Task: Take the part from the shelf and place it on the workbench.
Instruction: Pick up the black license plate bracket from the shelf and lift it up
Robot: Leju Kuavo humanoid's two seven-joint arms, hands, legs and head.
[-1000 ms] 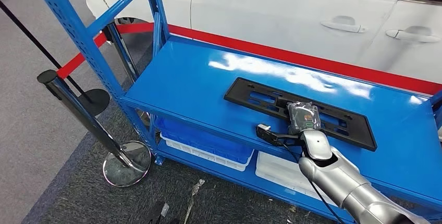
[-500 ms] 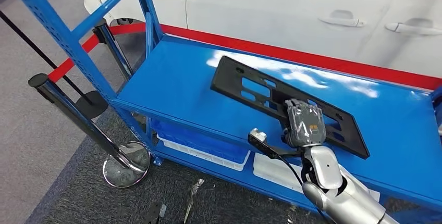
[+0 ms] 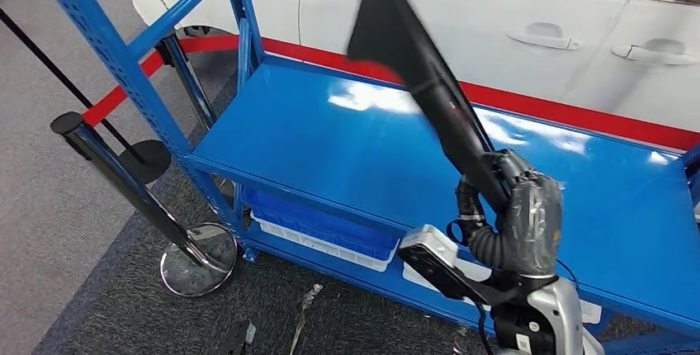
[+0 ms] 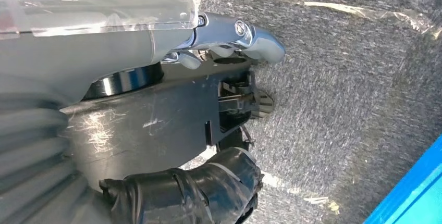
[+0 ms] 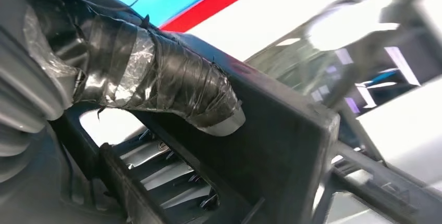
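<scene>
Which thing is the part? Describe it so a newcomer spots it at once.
Start at the blue shelf in front of the white car. Above its top deck, the right hand holds the part, which slants up toward the car. It is a long, flat black panel with slots, the one thing lifted off the shelf.

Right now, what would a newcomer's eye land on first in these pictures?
First the long black part, lifted off the blue shelf and slanting up across the white car behind it. Next the right hand, taped in black, gripping the part's lower end above the shelf's near edge. A chrome post stands on the carpet left of the shelf.
</scene>
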